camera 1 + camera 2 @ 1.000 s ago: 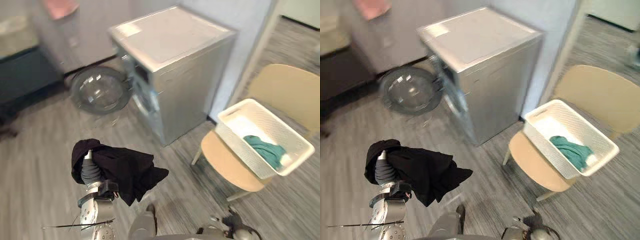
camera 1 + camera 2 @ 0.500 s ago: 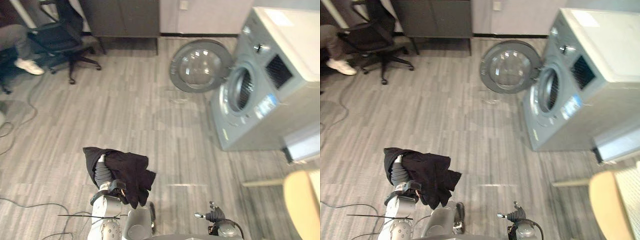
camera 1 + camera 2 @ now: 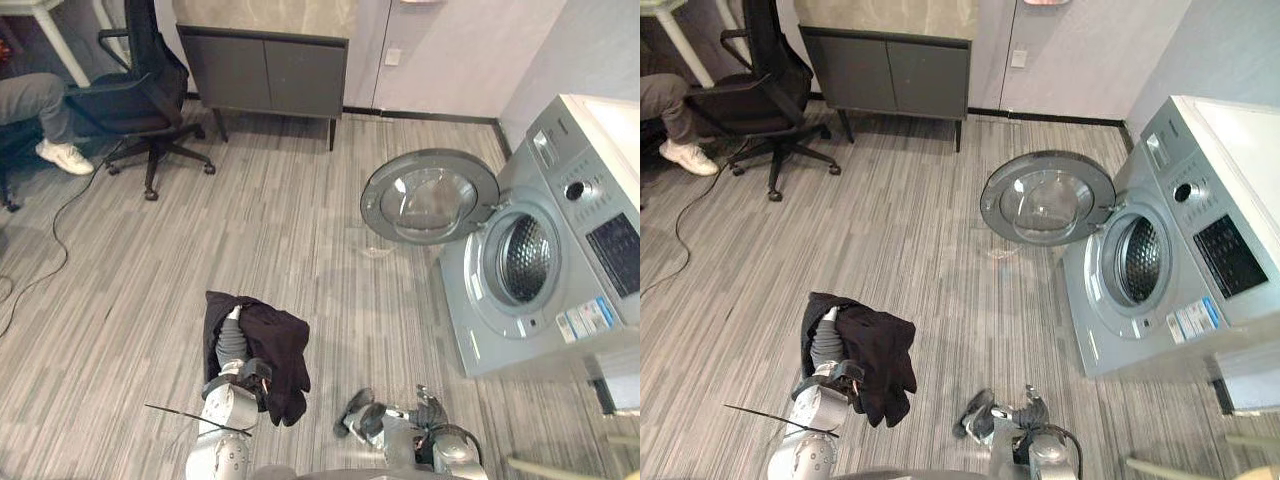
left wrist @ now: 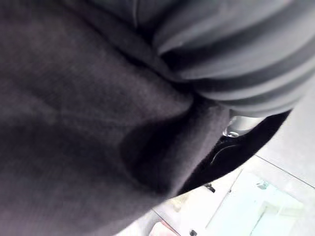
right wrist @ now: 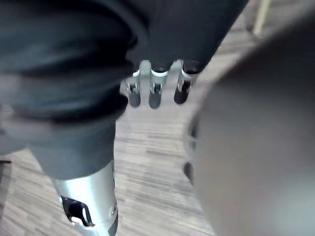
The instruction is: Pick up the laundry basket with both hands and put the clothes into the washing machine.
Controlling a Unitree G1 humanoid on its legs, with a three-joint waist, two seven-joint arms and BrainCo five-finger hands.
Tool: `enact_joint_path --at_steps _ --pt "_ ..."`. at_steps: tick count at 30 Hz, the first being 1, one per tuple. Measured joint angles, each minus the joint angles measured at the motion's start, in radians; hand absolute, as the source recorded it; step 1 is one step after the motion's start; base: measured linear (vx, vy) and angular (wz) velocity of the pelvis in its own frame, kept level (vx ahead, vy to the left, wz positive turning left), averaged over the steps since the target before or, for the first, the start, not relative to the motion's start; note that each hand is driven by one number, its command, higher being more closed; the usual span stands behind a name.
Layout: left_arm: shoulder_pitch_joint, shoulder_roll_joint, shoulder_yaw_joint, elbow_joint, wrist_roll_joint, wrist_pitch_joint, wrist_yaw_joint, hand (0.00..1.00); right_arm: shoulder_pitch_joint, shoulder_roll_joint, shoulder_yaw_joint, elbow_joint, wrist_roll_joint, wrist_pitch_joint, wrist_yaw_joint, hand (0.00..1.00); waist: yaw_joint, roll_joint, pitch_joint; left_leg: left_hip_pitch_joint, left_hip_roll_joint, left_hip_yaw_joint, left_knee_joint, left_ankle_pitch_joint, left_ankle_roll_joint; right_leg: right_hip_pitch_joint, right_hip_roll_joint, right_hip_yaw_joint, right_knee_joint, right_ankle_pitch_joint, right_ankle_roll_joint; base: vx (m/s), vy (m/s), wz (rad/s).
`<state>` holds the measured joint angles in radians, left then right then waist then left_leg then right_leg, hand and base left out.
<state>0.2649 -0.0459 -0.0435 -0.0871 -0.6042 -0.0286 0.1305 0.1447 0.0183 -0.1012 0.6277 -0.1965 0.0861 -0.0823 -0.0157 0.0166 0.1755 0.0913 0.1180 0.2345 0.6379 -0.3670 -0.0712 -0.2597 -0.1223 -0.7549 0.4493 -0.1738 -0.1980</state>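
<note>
A black garment drapes over the left hand and hides its fingers, so I cannot tell its grip. The right hand hangs with relaxed fingers, holding nothing. The washing machine stands well apart to the right, its door swung open.

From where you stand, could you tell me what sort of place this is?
Probably an office or lab room set up for laundry: a washer with its door open stands on plank flooring, and an office chair and a grey cabinet sit by the far wall.
</note>
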Motion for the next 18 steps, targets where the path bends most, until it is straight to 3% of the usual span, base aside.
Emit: enact_joint_path --at_steps 1,2,3,4,6,8,10,11,13,14,16,18 --pt "0.001 -0.008 0.005 -0.001 0.004 0.000 -0.001 1.00 0.006 -0.002 0.000 -0.008 0.000 0.000 0.000 0.00 -0.001 0.007 0.003 -0.030 0.027 0.006 0.096 0.040 0.013 0.019 0.021 0.012 -0.012 -0.008 -0.001 0.58 -0.101 -0.67" --pt "0.009 -0.019 0.016 -0.002 0.009 0.002 0.000 1.00 0.020 -0.005 0.001 -0.027 0.000 0.002 -0.001 0.00 0.015 0.025 0.008 -0.103 0.099 0.010 0.313 0.199 0.030 0.072 0.078 0.061 -0.048 -0.022 0.005 0.57 -0.089 -1.37" --pt "0.020 -0.015 0.011 -0.002 0.010 0.004 -0.009 1.00 0.036 -0.003 0.006 -0.032 0.000 0.004 -0.002 0.00 0.038 0.040 0.008 -0.165 0.169 0.013 0.507 0.220 0.035 0.126 0.138 0.128 -0.076 -0.038 0.004 0.57 -0.037 -1.65" --pt "0.024 -0.014 0.011 -0.004 0.009 0.004 -0.017 1.00 0.043 -0.004 0.012 -0.039 0.000 0.004 -0.003 0.00 0.039 0.041 0.009 -0.206 0.186 0.003 0.578 0.213 0.036 0.152 0.155 0.156 -0.086 -0.049 0.008 0.54 0.025 -1.55" --pt "0.044 -0.014 0.011 -0.004 0.011 0.012 -0.027 1.00 0.063 -0.004 0.025 -0.061 -0.001 0.008 -0.005 0.00 0.036 0.021 0.014 -0.344 0.200 -0.027 0.650 0.177 0.088 0.239 0.171 0.277 -0.129 -0.070 0.034 0.49 0.072 -1.36" --pt "0.066 -0.022 0.008 -0.006 0.025 0.019 -0.041 1.00 0.071 -0.003 0.047 -0.062 -0.002 0.009 -0.004 0.00 0.048 0.018 0.012 -0.415 0.199 -0.045 0.558 0.150 0.104 0.290 0.180 0.397 -0.178 -0.059 0.053 0.45 0.145 -1.86" --pt "0.073 -0.023 0.009 -0.007 0.031 0.024 -0.044 1.00 0.058 0.003 0.075 -0.062 -0.007 0.009 -0.003 0.00 0.075 0.023 0.012 -0.446 0.175 -0.101 0.343 0.115 0.076 0.319 0.181 0.519 -0.207 -0.045 0.076 0.47 0.290 -2.07" --pt "0.073 -0.023 0.012 -0.012 0.034 0.024 -0.047 1.00 0.058 0.008 0.094 -0.061 -0.010 0.006 -0.002 0.00 0.087 0.025 0.013 -0.445 0.141 -0.179 0.158 0.107 0.050 0.326 0.177 0.579 -0.206 -0.045 0.078 0.49 0.435 -1.90" --pt "0.080 -0.024 0.006 -0.025 0.037 0.017 -0.064 1.00 0.061 0.011 0.122 -0.053 -0.012 -0.001 -0.001 0.00 0.087 0.045 0.002 -0.412 0.086 -0.296 -0.130 0.199 0.006 0.323 0.163 0.636 -0.171 -0.078 0.162 0.43 0.432 -1.71" --pt "0.076 -0.015 0.005 -0.016 0.037 0.014 -0.069 1.00 0.048 0.009 0.130 -0.026 -0.015 -0.006 -0.001 0.00 0.081 0.043 0.013 -0.399 0.080 -0.310 -0.163 0.266 -0.045 0.319 0.150 0.675 -0.137 -0.128 0.214 0.32 0.357 -1.24" --pt "0.056 -0.015 0.008 -0.003 0.041 0.016 -0.069 1.00 0.050 0.028 0.143 -0.016 -0.034 -0.013 0.001 0.00 0.067 0.000 0.003 -0.392 0.043 -0.262 -0.122 0.208 -0.012 0.306 0.090 0.706 -0.112 -0.142 0.241 0.27 0.327 -0.75" --pt "0.058 -0.022 0.003 -0.002 0.048 0.015 -0.079 1.00 0.047 0.036 0.161 -0.011 -0.051 -0.019 0.015 0.00 0.065 -0.015 0.008 -0.372 0.033 -0.199 -0.086 0.154 0.018 0.299 0.053 0.745 -0.078 -0.149 0.255 0.19 0.276 -0.63"
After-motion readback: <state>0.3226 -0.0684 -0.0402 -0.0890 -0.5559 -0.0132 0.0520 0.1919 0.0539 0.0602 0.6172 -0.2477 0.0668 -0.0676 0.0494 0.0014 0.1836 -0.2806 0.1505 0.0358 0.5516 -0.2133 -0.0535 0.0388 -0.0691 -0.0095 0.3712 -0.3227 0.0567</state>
